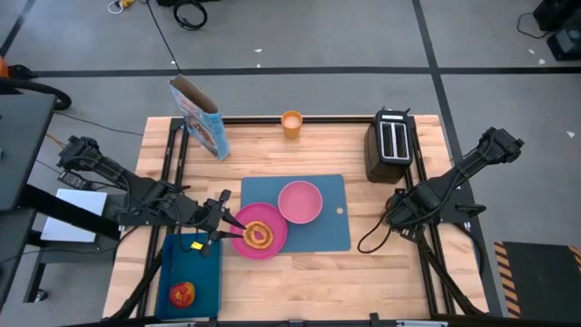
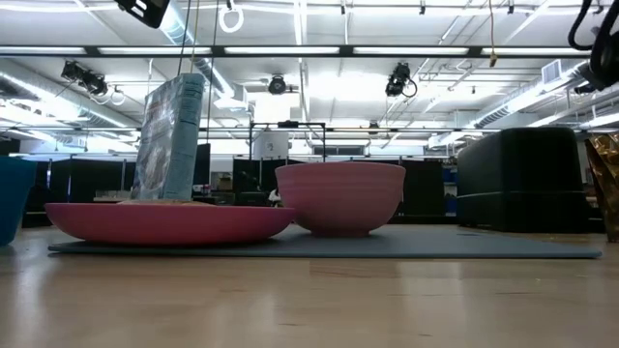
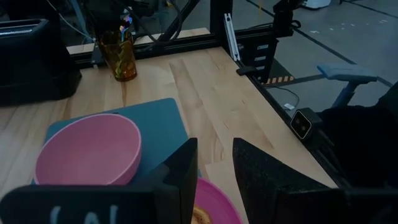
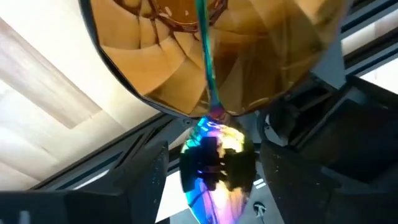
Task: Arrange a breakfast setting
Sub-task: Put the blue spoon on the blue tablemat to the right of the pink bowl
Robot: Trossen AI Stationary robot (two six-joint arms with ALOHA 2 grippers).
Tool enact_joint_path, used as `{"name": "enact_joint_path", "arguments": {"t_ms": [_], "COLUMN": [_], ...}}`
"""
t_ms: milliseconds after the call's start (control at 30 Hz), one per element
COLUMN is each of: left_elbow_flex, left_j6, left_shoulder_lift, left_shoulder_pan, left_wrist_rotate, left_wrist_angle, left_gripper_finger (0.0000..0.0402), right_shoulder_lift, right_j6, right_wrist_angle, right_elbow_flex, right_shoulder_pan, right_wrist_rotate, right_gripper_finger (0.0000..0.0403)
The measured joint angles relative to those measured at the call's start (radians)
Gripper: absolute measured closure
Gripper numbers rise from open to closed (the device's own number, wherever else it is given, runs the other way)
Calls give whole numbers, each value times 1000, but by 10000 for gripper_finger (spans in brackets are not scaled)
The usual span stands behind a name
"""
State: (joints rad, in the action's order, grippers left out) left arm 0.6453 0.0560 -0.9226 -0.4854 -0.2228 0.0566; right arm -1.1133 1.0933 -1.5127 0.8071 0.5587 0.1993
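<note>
The pink plate point(image 1: 263, 238) lies on the blue placemat's point(image 1: 327, 232) left end, with the ring-shaped bagel point(image 1: 259, 234) on it. The pink bowl point(image 1: 300, 201) stands on the placemat beside it. My left gripper point(image 1: 227, 225) is open and empty over the plate's left rim point(image 3: 217, 202). My right gripper point(image 1: 393, 215) hangs at the table's right over an amber see-through glass point(image 4: 205, 56). The blue-purple spoon point(image 4: 214, 168) stands in this glass, bowl end up, between the open fingers. The orange cup point(image 1: 290, 123) and cereal box point(image 1: 198, 118) stand at the far edge. The red apple point(image 1: 183, 292) lies in the dark-blue tray point(image 1: 204, 272). My right gripper comes from above, with its fingers point(image 4: 149, 186) on either side of the spoon's bowl end point(image 4: 217, 180). Thin light gaps show on both sides of the spoon, and I cannot tell whether the fingers touch it. The spoon's handle stands in the glass.
The black toaster point(image 1: 391, 145) stands at the far right, close to my right arm. Black frame rails point(image 1: 427, 263) run along the table's sides. Bare wood lies in front of the placemat point(image 1: 309, 282) and between the box and the toaster.
</note>
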Motion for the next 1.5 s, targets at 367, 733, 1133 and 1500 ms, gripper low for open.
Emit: {"name": "enact_joint_path", "arguments": {"t_ms": [367, 733, 1133, 1500], "left_elbow_flex": [0, 0, 0, 0], "left_j6": [0, 4, 11, 9], "left_shoulder_lift": [0, 0, 0, 0], "left_shoulder_pan": [0, 0, -17, -23], "left_wrist_rotate": [0, 0, 0, 0], "left_wrist_angle": [0, -1, -1, 0], "left_gripper_finger": [292, 292, 292, 292], "right_shoulder_lift": [0, 0, 0, 0], "right_j6": [10, 7, 34, 55], "right_wrist_angle": [24, 19, -38, -58], "right_elbow_flex": [-47, 3, 13, 156], "right_shoulder_pan": [-14, -26, -26, -26], "right_wrist_rotate": [33, 24, 54, 23], "right_gripper_finger": [171, 233, 237, 237]}}
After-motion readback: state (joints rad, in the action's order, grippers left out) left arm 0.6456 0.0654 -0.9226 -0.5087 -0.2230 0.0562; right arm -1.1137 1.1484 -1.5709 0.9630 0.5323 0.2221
